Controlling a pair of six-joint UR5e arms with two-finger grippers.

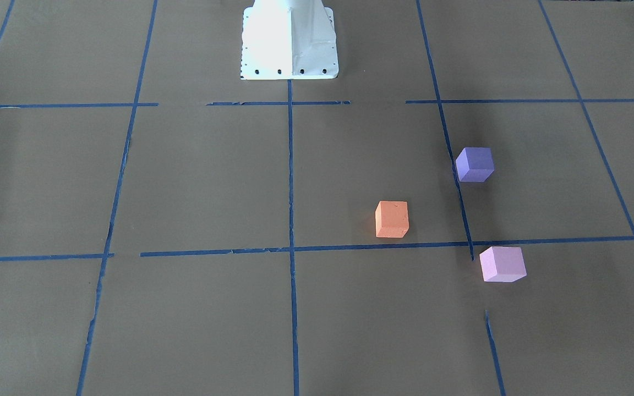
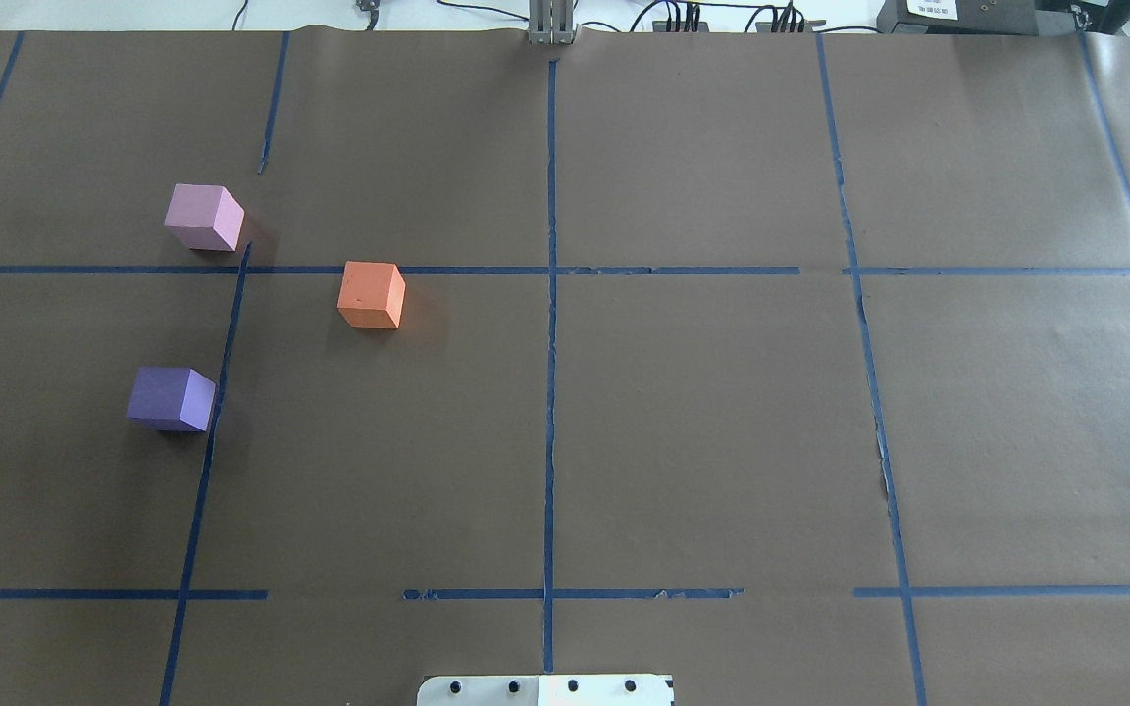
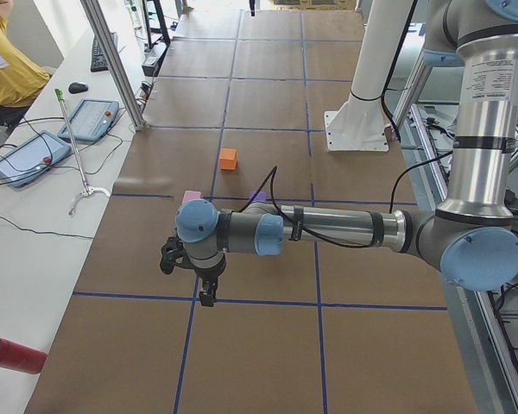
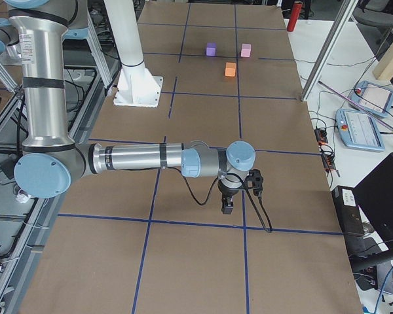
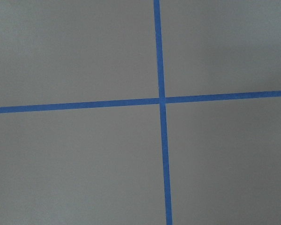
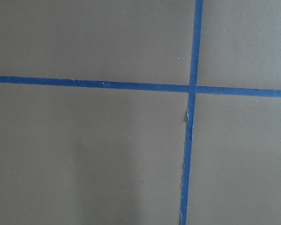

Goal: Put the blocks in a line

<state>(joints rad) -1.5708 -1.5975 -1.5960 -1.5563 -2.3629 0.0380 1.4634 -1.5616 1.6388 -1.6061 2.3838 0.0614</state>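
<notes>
Three cubes lie apart on the brown paper on my left side. The orange block (image 2: 371,294) (image 1: 392,219) is nearest the centre line. The violet-purple block (image 2: 171,398) (image 1: 475,164) lies closer to my base, and the pale pink-lilac block (image 2: 203,217) (image 1: 502,264) lies farther out. They form a triangle, none touching. My left gripper (image 3: 207,293) shows only in the exterior left view, pointing down, short of the blocks; it is open. My right gripper (image 4: 227,206) shows only in the exterior right view, far from the blocks; it is also open.
Blue tape lines (image 2: 551,294) grid the paper. My white base pedestal (image 1: 289,44) stands at the table's near edge. Both wrist views show only paper and a tape cross (image 5: 162,99). A red cylinder (image 3: 13,355) and control tablets (image 3: 30,157) lie along the operators' side.
</notes>
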